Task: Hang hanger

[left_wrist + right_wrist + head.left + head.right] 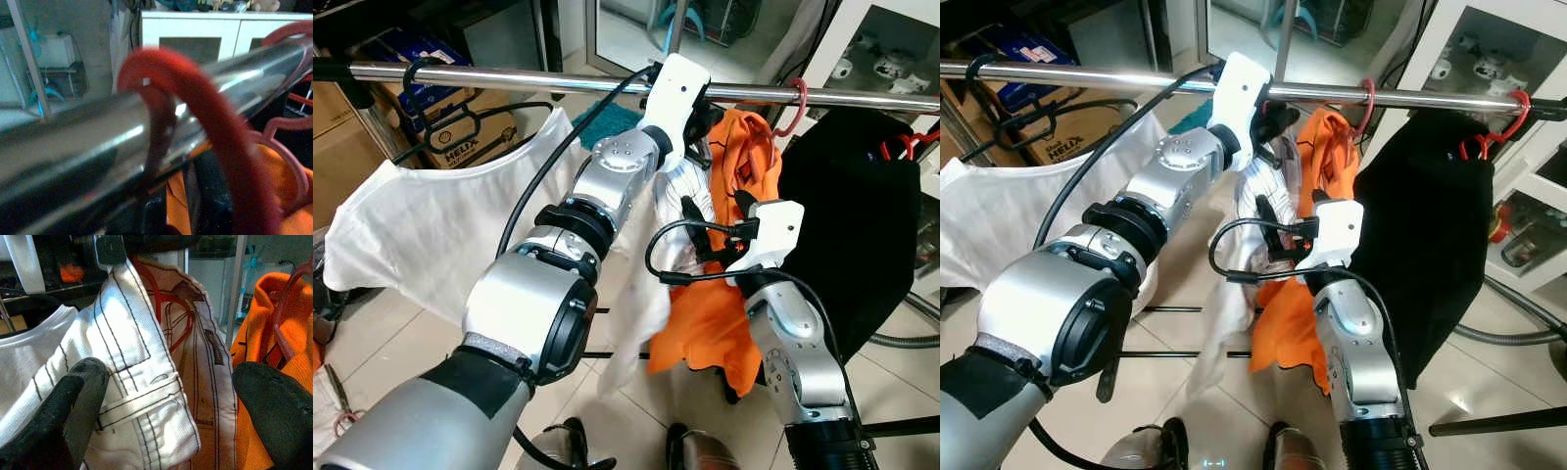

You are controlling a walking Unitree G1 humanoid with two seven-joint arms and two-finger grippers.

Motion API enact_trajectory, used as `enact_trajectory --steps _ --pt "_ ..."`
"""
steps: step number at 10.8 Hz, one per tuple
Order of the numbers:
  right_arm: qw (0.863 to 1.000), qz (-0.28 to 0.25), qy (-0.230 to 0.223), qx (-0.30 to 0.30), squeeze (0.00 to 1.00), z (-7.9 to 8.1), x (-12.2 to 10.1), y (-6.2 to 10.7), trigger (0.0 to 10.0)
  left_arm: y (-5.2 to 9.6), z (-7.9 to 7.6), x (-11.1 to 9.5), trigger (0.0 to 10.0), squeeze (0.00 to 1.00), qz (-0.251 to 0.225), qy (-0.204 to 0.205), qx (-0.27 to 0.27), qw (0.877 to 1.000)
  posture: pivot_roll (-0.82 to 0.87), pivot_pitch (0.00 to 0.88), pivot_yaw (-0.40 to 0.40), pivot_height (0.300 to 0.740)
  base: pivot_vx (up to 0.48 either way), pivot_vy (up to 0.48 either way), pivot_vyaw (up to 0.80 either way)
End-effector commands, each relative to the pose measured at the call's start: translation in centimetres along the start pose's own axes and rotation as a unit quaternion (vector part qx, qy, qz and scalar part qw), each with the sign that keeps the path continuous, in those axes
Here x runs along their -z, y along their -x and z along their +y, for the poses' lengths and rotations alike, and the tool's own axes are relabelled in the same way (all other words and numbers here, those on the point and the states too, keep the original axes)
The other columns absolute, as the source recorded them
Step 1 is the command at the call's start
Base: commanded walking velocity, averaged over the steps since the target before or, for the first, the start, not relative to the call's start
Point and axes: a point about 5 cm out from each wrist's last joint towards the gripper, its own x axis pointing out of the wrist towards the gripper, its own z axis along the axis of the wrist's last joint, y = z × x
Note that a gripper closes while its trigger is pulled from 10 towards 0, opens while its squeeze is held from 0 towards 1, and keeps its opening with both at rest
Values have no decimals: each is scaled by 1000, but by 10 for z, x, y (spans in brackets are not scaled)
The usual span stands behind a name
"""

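A chrome clothes rail (509, 76) runs across the top. My left gripper (703, 117) is raised right under it, shut on a red hanger whose hook (161, 73) lies over the rail. A white stitched garment (137, 372) hangs from that hanger. My right gripper (715, 220) is lower and open, its fingers (73, 396) spread in front of the white garment without touching it. An orange garment (744, 157) hangs just right of it on a pink hanger (795, 103).
A white T-shirt (440, 225) hangs at the left and a black garment (852, 225) at the right on the same rail. Cardboard boxes (460, 132) stand behind at the left, a white cabinet (1489, 59) at the right. Rack base bars (901, 426) cross the tiled floor.
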Motion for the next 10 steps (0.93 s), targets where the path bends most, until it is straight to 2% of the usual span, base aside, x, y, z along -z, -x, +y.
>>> enact_trajectory --steps 1,2,3,5,7,8,10 --pt "1000 1 4 1 0 -1 1 -1 10000 -5 -3 -22 0 0 -41 -17 11 999 -184 154 -23 740 0 0 0" --pt "1000 1 3 1 0 -1 1 -2 10000 -5 -5 -27 0 0 -54 -29 17 998 -181 154 -25 740 0 0 0" --pt "1000 0 3 0 0 -1 2 -3 10000 -6 -8 -41 0 0 -86 -43 28 995 -178 155 -26 740 0 0 0" --pt "1000 -1 4 0 0 -1 1 -4 10000 -7 -12 -59 0 0 -124 -52 43 990 -176 154 -28 740 0 0 0" --pt "1000 -2 6 1 0 -3 1 -4 10000 -6 -19 -86 0 0 -182 -68 65 979 -179 151 -29 740 0 0 0" --pt "1000 -3 7 2 0 -3 1 -5 10000 -3 -18 -100 0 0 -209 -85 59 972 -179 150 -30 740 0 0 0" --pt "1000 -2 8 1 0 -4 1 -5 10000 2 -10 -111 0 0 -229 -113 18 967 -176 150 -35 740 0 0 0"
